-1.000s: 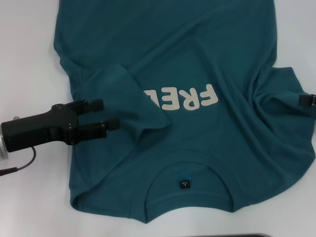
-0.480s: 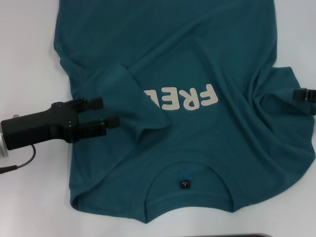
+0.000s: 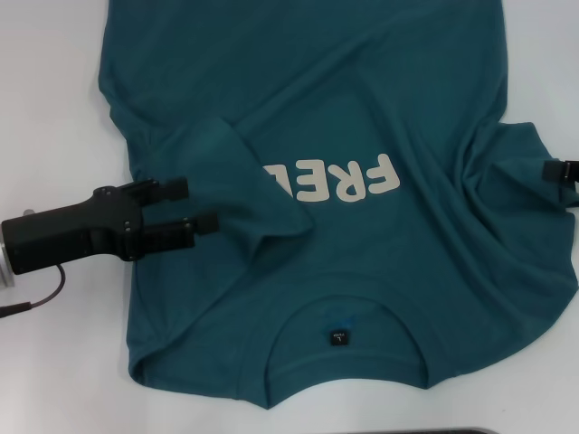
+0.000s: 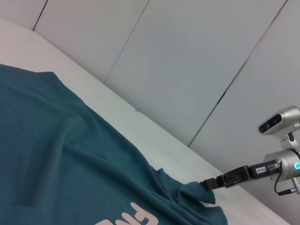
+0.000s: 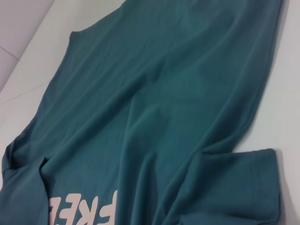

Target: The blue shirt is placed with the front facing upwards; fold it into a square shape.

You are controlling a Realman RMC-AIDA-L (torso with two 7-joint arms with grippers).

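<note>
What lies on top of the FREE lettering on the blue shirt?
The folded-in left sleeve of the blue shirt lies over one end of the FREE lettering, hiding part of the last letter. The rest of the lettering is uncovered. The left tool is beside that sleeve.

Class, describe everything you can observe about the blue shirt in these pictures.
The blue shirt is dark teal, soft-looking knit, lying front up on a white table, wrinkled. Cream lettering crosses the chest, its last letter hidden by the left sleeve, already folded inward. The ribbed round collar, with a small black label, lies nearest the robot. The left gripper, open, hovers by that sleeve; the right gripper is at the bunched right sleeve.
</note>
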